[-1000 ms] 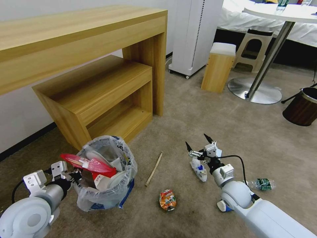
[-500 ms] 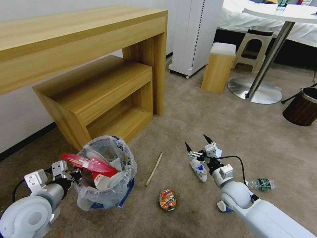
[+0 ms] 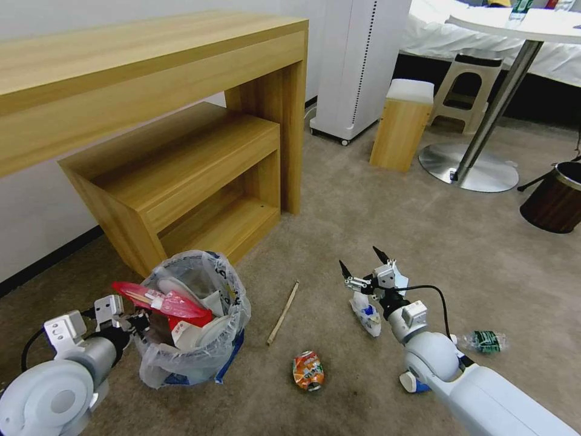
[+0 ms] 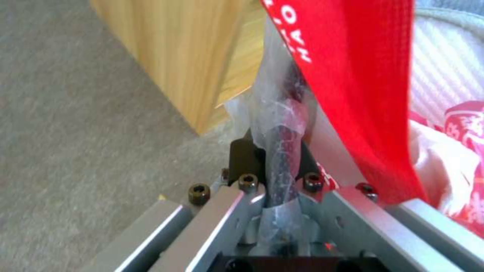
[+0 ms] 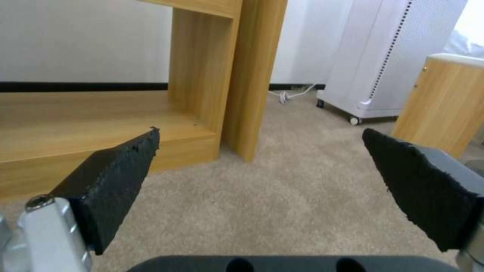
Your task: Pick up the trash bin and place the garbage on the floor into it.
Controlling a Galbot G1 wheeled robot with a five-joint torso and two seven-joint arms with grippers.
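Note:
The trash bin [image 3: 187, 357], lined with a crinkled clear bag, stands at lower left of the head view, heaped with red wrappers [image 3: 172, 303] and white litter. My left gripper [image 3: 134, 320] is shut on its rim [image 4: 277, 143], pinching bag and edge between the fingers. On the carpet lie a wooden stick [image 3: 283, 312], a crushed orange can [image 3: 308, 370], a white crumpled piece [image 3: 367, 315] and a clear bottle [image 3: 484, 341]. My right gripper [image 3: 363, 265] hangs open above the white piece, its pads [image 5: 116, 177] spread wide apart with nothing between them.
A wooden desk [image 3: 151, 72] with a lower shelf unit [image 3: 181, 175] stands just behind the bin. A white appliance [image 3: 357, 60], a small wooden stool [image 3: 402, 124], a round table's metal base [image 3: 469, 172] and a brown wood-grain bin [image 3: 554, 203] lie farther off.
The whole head view has shifted slightly, so the camera moved a little. Both grippers and the litter keep their places.

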